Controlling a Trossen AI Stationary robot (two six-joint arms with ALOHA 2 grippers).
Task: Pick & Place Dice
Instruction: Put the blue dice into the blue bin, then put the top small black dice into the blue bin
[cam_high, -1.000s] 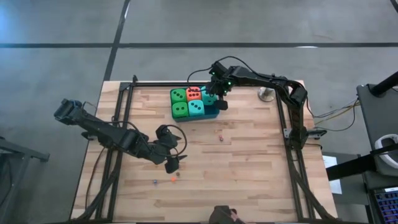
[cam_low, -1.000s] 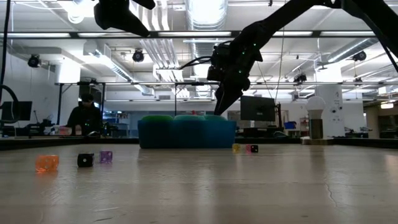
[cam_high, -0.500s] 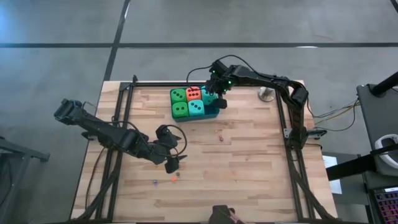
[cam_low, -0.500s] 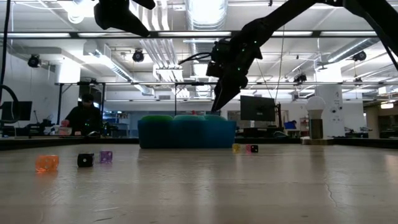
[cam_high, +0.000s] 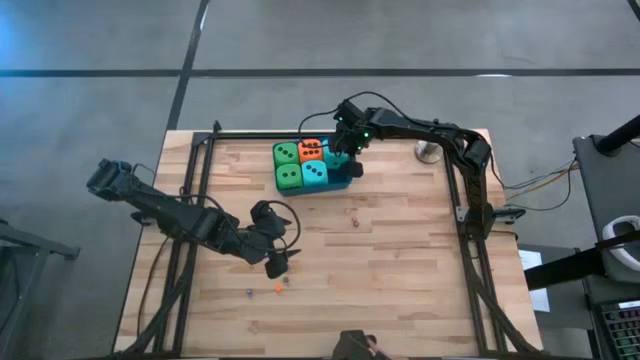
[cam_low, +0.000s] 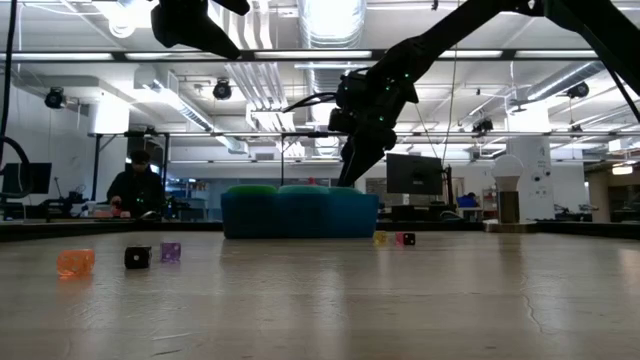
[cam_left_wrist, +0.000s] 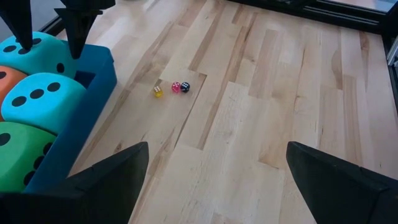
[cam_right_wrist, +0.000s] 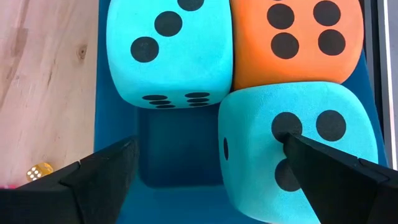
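Right tool (cam_high: 342, 160) spread wide, empty, hanging over the blue tray (cam_high: 338, 184) at the far middle of the desk (cam_high: 400, 260), fingers straddling the empty pocket at the tray's right end, one over the teal die. Not clamped on anything.

All five big dice in the tray: two green (cam_high: 288, 165), orange-red (cam_high: 311, 150), second teal (cam_high: 315, 173), plus the one under the tool. Packed face to face, one pocket beside that die looks bare.

Left tool (cam_high: 276, 264) parked well up near the desk's front-left, also apart, holding nothing. Small loose dice (cam_low: 137, 257) scattered on the desk near it, three more tiny ones (cam_left_wrist: 171, 88) just beside the tray.

Risks from here:
- Straight descent could land a finger on the die's top instead of beside it; neighbours leave little gap.
- Soft foam: squeeze may deform, then slip on lift.
- Lift may drag the adjacent orange-red die or tip the tray.
- Finger could catch the tray wall on that side.
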